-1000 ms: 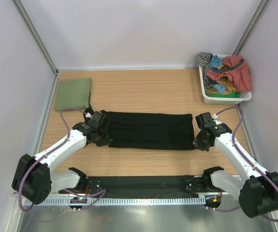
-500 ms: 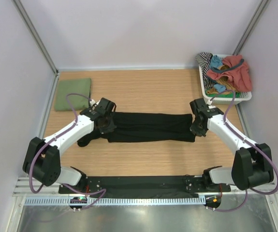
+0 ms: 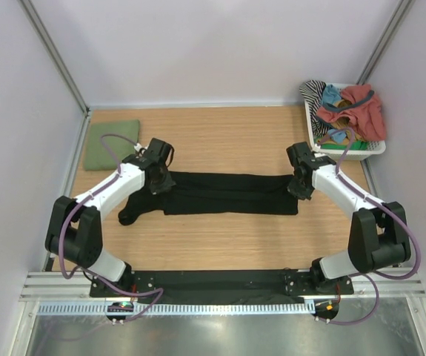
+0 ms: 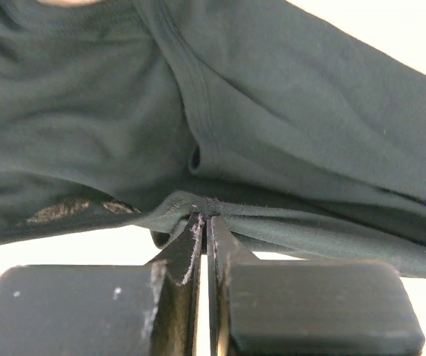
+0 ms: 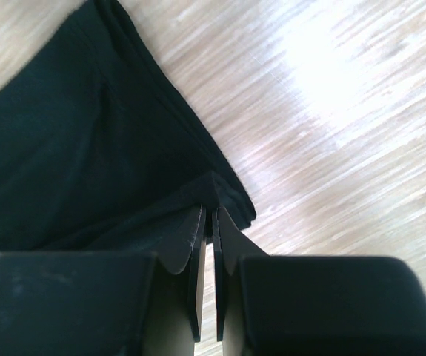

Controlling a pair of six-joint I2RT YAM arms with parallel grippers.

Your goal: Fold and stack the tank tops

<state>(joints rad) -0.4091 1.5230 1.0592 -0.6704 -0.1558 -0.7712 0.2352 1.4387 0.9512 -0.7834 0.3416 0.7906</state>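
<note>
Top external: two tank tops, green top (image 3: 111, 144) folded, black top (image 3: 227, 194) clamped by left pincer (image 3: 159, 185) and right pincer (image 3: 298, 190).

— Where does the stretched-out tank top (image 3: 227, 193) lie?
— Across the middle of your tabletop (image 3: 220, 133), running left to right between your two hands. Your left hand (image 3: 158, 182) is at its left end and your right hand (image 3: 299, 187) at its right end, each pinching an edge.
— And the folded tank top (image 3: 111, 144)?
— In the far left corner, behind your left hand and apart from the other top. The basket (image 3: 331, 153) stands in the far right corner, with a heap of garments (image 3: 350, 111) in it.
</note>
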